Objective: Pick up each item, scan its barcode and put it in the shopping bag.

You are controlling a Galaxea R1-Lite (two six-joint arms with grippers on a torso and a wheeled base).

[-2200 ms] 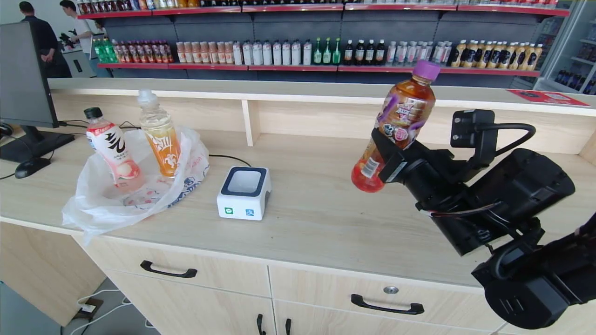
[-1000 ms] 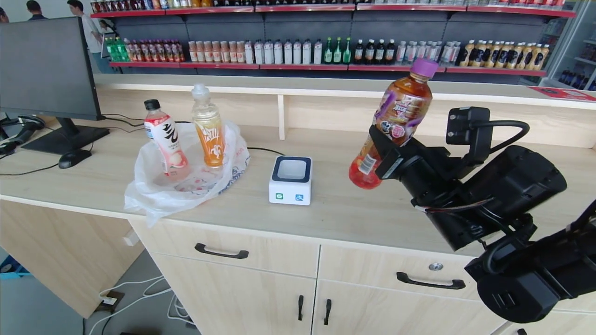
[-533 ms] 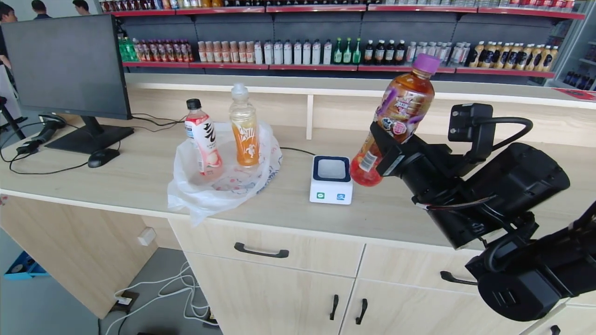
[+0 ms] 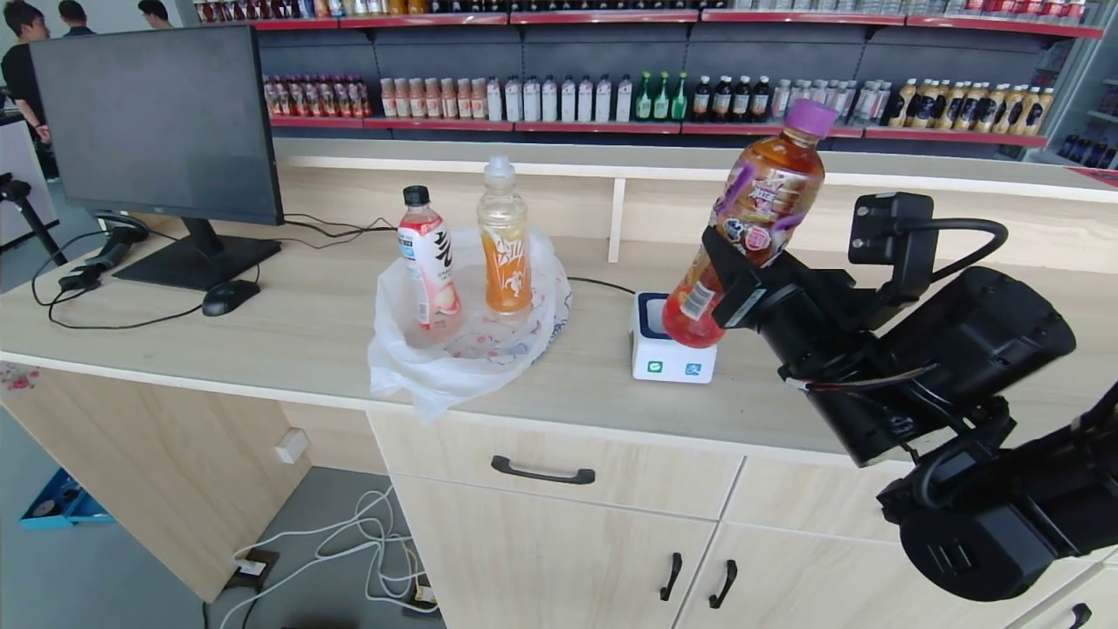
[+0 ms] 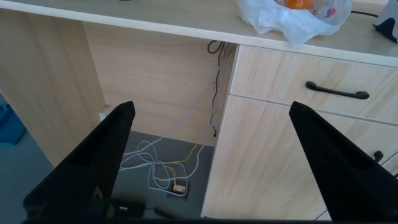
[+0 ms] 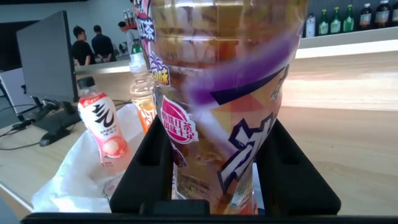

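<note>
1. A long pale wooden counter [image 4: 288, 332] runs across a shop, with shelves of bottled drinks [image 4: 611, 96] along the wall behind it.
2. The head view has swung since the earlier pictures, so everything on the counter now sits farther right in it. The base of the purple-capped tea bottle [image 4: 760, 218] was apart from the scanner [image 4: 672, 358] on its right, and now stands in front of the scanner's top.
3. The right gripper [image 4: 712, 284] is clamped around the tea bottle's lower half and holds it tilted above the counter.
4. The left gripper [image 5: 211, 162] is spread wide, low before the cabinet front under the counter edge.
5. The shopping bag [image 4: 437, 371] lies open just left of the scanner. A pink-labelled bottle [image 4: 428, 266] and an orange bottle [image 4: 505, 245] stand upright in it.
6. A monitor [image 4: 157, 122] and a mouse [image 4: 230, 297] sit at the left end.
7. The bag's plastic spills over the counter's front edge above a drawer handle [image 4: 541, 474]. Bare counter top shows between the mouse and the bag.
</note>
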